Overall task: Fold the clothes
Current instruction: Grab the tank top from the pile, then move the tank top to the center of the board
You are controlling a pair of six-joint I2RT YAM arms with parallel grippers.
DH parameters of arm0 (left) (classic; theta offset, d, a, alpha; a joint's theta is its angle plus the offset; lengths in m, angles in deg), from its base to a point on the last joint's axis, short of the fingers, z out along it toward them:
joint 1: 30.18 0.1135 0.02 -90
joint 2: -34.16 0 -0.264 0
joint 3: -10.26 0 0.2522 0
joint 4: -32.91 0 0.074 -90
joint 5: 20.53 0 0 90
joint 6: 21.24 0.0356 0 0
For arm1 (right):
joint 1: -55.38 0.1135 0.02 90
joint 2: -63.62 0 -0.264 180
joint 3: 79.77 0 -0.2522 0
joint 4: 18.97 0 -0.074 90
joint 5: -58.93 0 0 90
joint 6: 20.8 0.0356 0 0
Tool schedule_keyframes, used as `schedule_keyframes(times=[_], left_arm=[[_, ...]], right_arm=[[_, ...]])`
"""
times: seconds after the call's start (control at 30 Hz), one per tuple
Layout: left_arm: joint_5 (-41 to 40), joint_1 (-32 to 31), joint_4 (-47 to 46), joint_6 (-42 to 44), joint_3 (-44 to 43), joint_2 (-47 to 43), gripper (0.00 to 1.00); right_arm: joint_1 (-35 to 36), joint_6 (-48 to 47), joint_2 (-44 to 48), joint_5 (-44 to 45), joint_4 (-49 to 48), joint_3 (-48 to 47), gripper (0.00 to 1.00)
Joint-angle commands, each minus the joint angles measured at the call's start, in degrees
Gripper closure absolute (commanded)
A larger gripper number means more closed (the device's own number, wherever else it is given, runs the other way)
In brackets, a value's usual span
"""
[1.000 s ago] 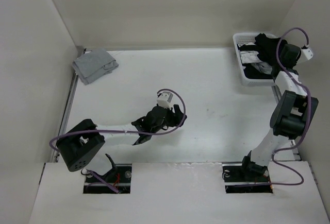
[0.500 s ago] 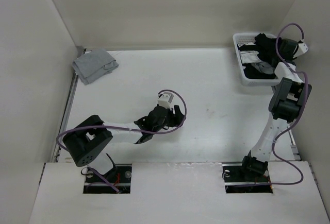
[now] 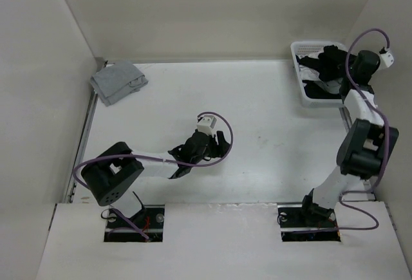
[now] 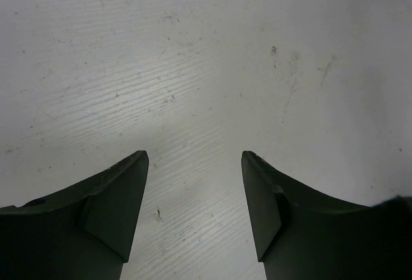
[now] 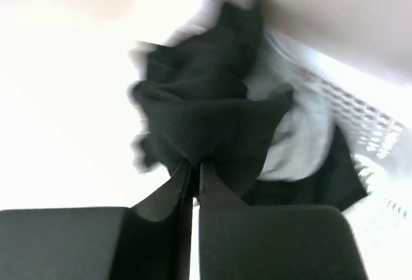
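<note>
The black shirt (image 3: 329, 58) lies bunched in the white basket (image 3: 299, 74) at the back right. My right gripper (image 3: 336, 67) reaches into the basket from the right. In the right wrist view the shirt (image 5: 199, 112) hangs as a dark bunch, blurred with motion, and the right gripper (image 5: 195, 164) is shut on a fold of it. My left gripper (image 3: 219, 143) hovers low over the middle of the table. In its wrist view the left gripper (image 4: 195, 158) is open, with only bare table between its fingers.
A light grey garment (image 3: 118, 81) lies folded at the back left corner. White and grey cloth (image 5: 296, 132) lies under the shirt in the basket (image 5: 360, 112). Walls close in the table on the left, back and right.
The right gripper went from part open to shut on the black shirt, and its wrist shifted slightly. The left arm has stayed about where it was.
</note>
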Motion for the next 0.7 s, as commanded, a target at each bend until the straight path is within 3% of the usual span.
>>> schedule_keyframes(times=[0.0, 0.13, 0.2, 0.27, 0.33, 0.43, 0.47, 0.53, 0.67], left_arm=[[-0.6, 0.4, -2.9, 0.8, -1.6, -2.3, 0.42], [-2.0, 1.8, -2.5, 0.7, -0.2, -6.4, 0.42], [-3.3, 3.3, -1.6, 0.1, 1.0, -10.3, 0.42], [-4.3, 4.8, 0.4, -0.7, 1.8, -14.0, 0.42], [-5.5, 7.8, 4.3, -2.6, 2.9, -19.4, 0.42], [-5.0, 12.6, 8.4, -5.3, 4.8, -25.7, 0.42], [-4.6, 15.2, 10.7, -6.7, 6.0, -28.9, 0.42], [-2.8, 21.1, 14.6, -8.9, 9.0, -35.8, 0.42], [-0.8, 27.8, 19.0, -9.9, 11.8, -41.2, 0.42]], right_arm=[[6.5, 0.0, 21.9, -3.2, -13.2, 6.6, 1.00], [17.5, -2.8, 38.9, -2.8, -11.7, 13.2, 1.00], [27.1, -3.0, 48.8, -1.9, -8.7, 15.0, 0.99], [33.4, -3.0, 53.3, -1.7, -6.5, 15.0, 0.99], [44.3, -3.1, 58.1, -1.0, -3.4, 14.7, 0.98], [52.8, -2.5, 60.1, 1.1, -1.3, 16.5, 0.96], [58.0, -0.6, 60.6, 3.9, -1.0, 21.3, 0.95], [61.1, 3.7, 58.1, 4.8, -3.7, 30.0, 0.94], [56.3, 9.7, 44.6, -1.5, -12.3, 39.0, 0.89]])
